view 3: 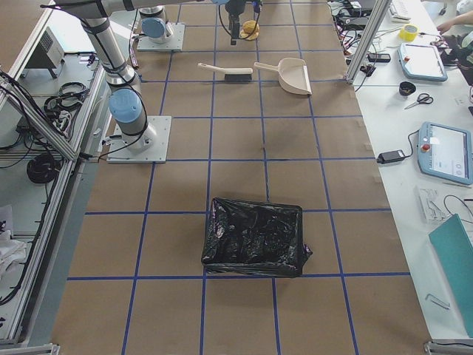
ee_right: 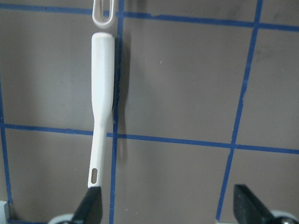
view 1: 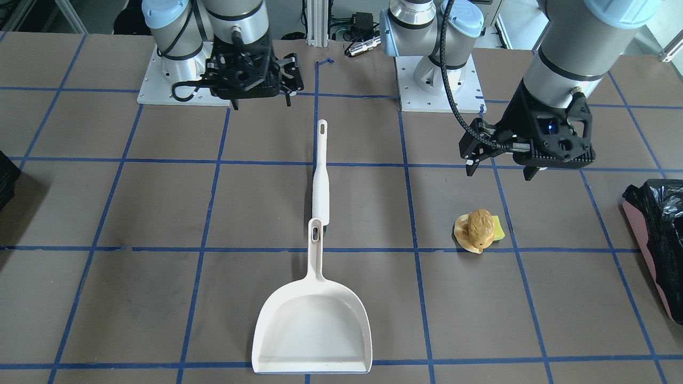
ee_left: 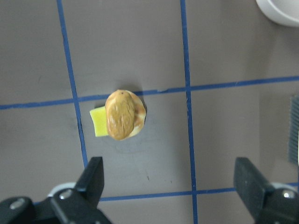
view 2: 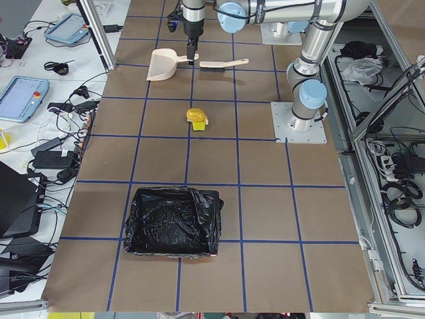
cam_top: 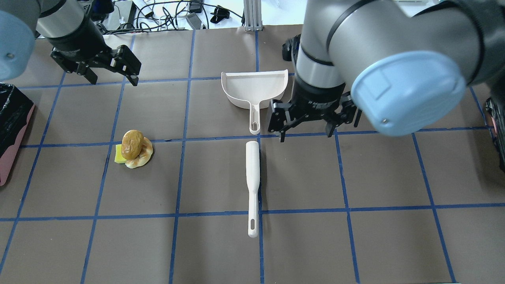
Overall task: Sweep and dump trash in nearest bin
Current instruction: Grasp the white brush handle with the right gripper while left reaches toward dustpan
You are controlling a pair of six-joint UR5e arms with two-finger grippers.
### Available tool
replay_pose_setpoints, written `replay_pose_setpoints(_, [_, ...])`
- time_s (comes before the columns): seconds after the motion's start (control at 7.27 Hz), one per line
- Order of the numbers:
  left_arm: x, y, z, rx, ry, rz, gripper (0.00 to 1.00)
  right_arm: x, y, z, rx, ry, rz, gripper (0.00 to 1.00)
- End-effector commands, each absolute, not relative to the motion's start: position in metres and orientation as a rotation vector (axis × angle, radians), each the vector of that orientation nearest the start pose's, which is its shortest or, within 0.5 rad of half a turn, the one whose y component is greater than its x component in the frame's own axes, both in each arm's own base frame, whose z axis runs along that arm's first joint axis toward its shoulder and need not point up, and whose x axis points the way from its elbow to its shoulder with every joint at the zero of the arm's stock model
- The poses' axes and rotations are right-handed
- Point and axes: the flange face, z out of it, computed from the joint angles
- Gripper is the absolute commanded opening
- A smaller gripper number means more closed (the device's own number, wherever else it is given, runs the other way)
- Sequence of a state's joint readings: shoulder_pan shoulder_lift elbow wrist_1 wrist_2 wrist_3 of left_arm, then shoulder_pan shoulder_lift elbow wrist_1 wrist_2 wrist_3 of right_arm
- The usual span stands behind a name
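Trash (cam_top: 134, 149) sits at 9 o'clock from the brush (cam_top: 252, 181), seen from overhead; bin (cam_top: 12, 150) farther at 9. Left gripper (cam_top: 113, 77) and right gripper (cam_top: 305, 134) both spread, empty. Risk: brush lies flat, so a shallow pinch could slip off.

Front view: both grippers raised with jaws apart, trash untouched.
The left gripper (view 1: 500, 169) hangs above the table (view 1: 160, 213). The trash (view 1: 480, 230) lies near it on the operators' side, and the bin (view 1: 648, 261) sits further out at the table's end. The brush (view 1: 322, 170) and dustpan (view 1: 315, 325) lie end to end, nearer the right gripper (view 1: 261, 101).
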State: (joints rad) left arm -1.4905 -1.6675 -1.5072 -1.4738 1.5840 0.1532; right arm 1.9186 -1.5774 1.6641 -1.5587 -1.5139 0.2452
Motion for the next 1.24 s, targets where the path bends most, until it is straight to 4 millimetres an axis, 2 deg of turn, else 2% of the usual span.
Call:
replay_pose_setpoints(0.0, [-0.118, -0.591, 0.459, 0.124, 3.103, -0.071, 1.0, 0.345, -0.351, 0.368, -0.247, 3.122, 0.124, 1.0])
replay_pose_setpoints(0.14, [-0.138, -0.611, 0.448, 0.128, 3.069, -0.096, 1.0, 0.351, -0.334, 0.335, -0.241, 3.125, 0.118, 1.0])
replay_pose_setpoints(0.28, [-0.161, -0.626, 0.43, 0.109, 3.082, -0.094, 1.0, 0.352, -0.319, 0.303, -0.204, 3.124, 0.202, 0.98])
replay_pose_setpoints(0.41, [-0.196, -0.633, 0.407, 0.134, 3.084, -0.098, 1.0, 0.363, -0.304, 0.279, -0.205, 3.123, 0.213, 0.96])
replay_pose_setpoints(0.55, [-0.216, -0.635, 0.389, 0.131, 3.085, -0.07, 1.0, 0.371, -0.299, 0.266, -0.162, 3.128, 0.215, 0.95])
replay_pose_setpoints(0.83, [-0.255, -0.635, 0.367, 0.099, 3.144, -0.065, 1.0, 0.39, -0.294, 0.245, -0.149, 3.128, 0.218, 0.89])
replay_pose_setpoints(1.1, [-0.282, -0.639, 0.336, 0.076, 3.165, -0.049, 1.0, 0.391, -0.295, 0.239, -0.132, 3.138, 0.241, 0.74])
